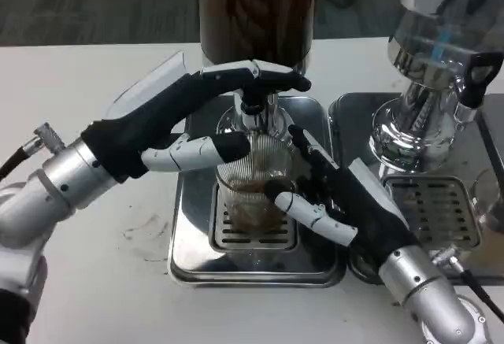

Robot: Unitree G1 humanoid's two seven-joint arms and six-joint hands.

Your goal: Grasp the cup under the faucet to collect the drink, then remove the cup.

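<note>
1. The tall dark drink dispenser [256, 13] is cut off at the top edge; a second, silver machine [441, 68] on the right is cut off at the top and right edges.
2. One clear ribbed cup [253, 190] stands on the grate of the left drip tray [185, 242], directly under the faucet [253, 112], with brown liquid in its lower part. Its right side is hidden behind fingers.
3. The left robot hand [189, 120] reaches in from the left, its upper fingers laid on the black tap lever [264, 76], the thumb in front of the cup's left rim in the view.
4. The right robot hand [339, 198] wraps around the cup's right side; whether the grip is firm cannot be told.
5. Two metal drip trays sit side by side, edges nearly touching; the right tray [429, 210] has its own grate.
6. The white surface [87, 281] lies open to the near left.
</note>
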